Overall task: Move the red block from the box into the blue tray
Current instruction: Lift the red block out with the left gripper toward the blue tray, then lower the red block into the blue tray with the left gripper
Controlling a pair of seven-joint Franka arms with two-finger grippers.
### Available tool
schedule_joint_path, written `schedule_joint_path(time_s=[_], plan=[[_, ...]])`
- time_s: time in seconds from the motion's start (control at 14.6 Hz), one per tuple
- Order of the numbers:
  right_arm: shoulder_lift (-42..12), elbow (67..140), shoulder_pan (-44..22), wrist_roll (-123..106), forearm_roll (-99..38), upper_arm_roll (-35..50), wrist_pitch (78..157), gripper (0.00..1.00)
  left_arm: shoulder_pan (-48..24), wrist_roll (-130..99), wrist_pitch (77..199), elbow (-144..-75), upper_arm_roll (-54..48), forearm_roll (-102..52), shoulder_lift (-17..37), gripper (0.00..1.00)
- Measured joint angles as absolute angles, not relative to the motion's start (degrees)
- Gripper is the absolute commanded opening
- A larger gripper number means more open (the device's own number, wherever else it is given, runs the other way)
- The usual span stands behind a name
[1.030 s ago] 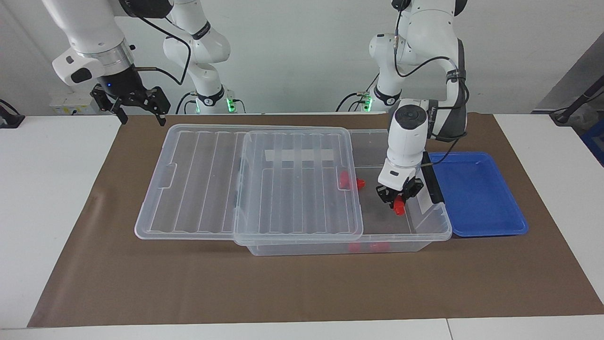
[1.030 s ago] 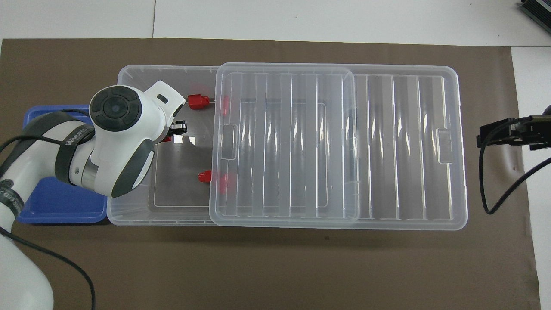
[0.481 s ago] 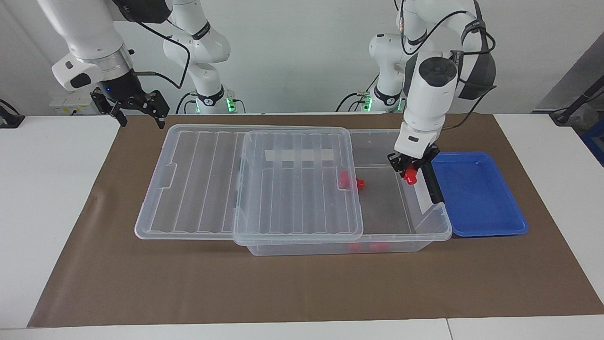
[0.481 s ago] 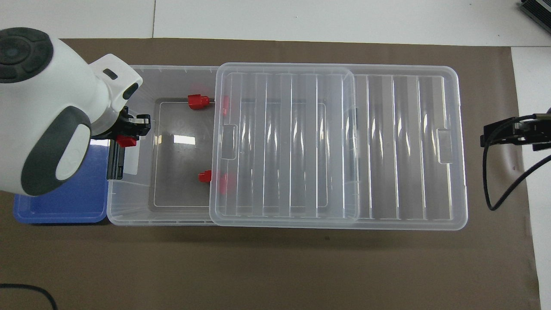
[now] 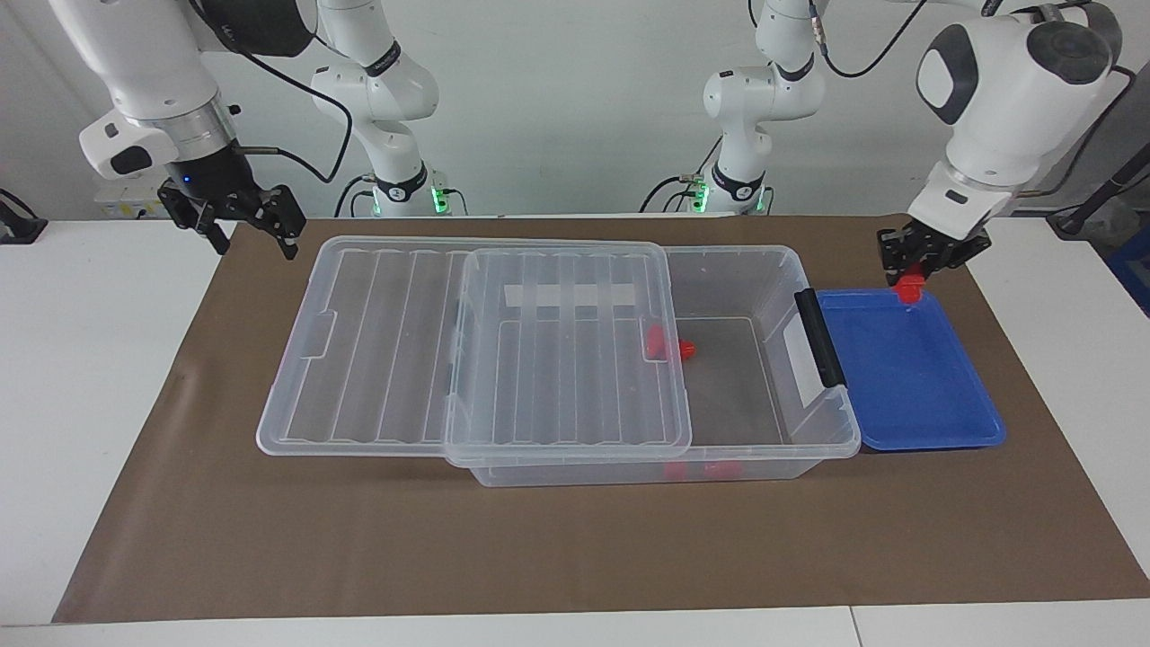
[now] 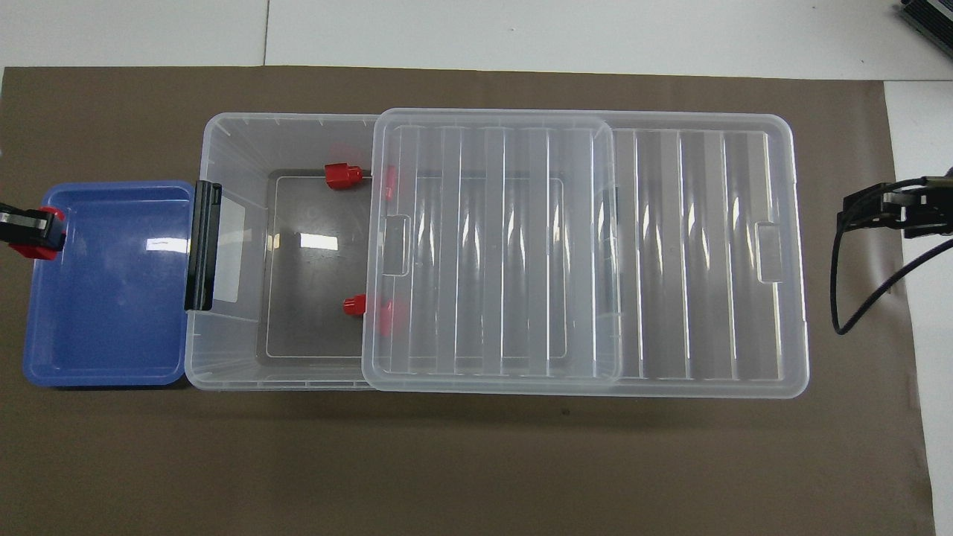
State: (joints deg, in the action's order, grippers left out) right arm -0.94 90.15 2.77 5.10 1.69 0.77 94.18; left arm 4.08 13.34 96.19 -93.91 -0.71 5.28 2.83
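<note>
Facing view shows the red block [image 5: 911, 288] pinched between the fingers of my left pincer [image 5: 918, 270], hanging in the air over the blue tray [image 5: 907, 422], above the tray's rim nearest the robots. I grip it from above and let most of it stick out below the fingertips, so that it can drop straight down once I let go. The overhead view puts the block [image 6: 41, 242] over the tray's edge [image 6: 104, 372] that lies away from the box [image 6: 231, 357], so I judge it needs to come in toward the tray's middle and lower before release; let go where it hangs, it could clip the rim and bounce onto the brown mat [image 5: 575, 548].

The tray sits just beside the box, against the end with the black handle [image 5: 819, 338], which keeps my carry short. The clear lid [image 5: 476, 346] is slid toward the right arm's end of the box, leaving the part beside the tray open; other red pieces [image 6: 344, 176] remain inside. My right pincer [image 5: 238, 216] waits with fingers apart over the mat's edge, past the lid's end.
</note>
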Motion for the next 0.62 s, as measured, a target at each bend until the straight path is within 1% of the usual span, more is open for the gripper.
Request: schedule_joint_path(time_s=[0.14,0.34,0.62], plan=[[-1.94,91.47,3.88,5.10,1.69,0.74,98.13,0.00,5.95,15.78,101.08,-97.22,-0.69,5.26,2.78,0.00],[-2.96,95.99,6.03,5.10,1.68,0.69,105.04,0.00,8.14,18.97,109.37,-104.06,-0.68,5.25,2.84,0.00],[-4.40,100.68,6.41,5.10,1.66,0.69,110.59,0.00,10.24,19.27,120.19,-113.48,-0.69,5.25,2.87,0.00]])
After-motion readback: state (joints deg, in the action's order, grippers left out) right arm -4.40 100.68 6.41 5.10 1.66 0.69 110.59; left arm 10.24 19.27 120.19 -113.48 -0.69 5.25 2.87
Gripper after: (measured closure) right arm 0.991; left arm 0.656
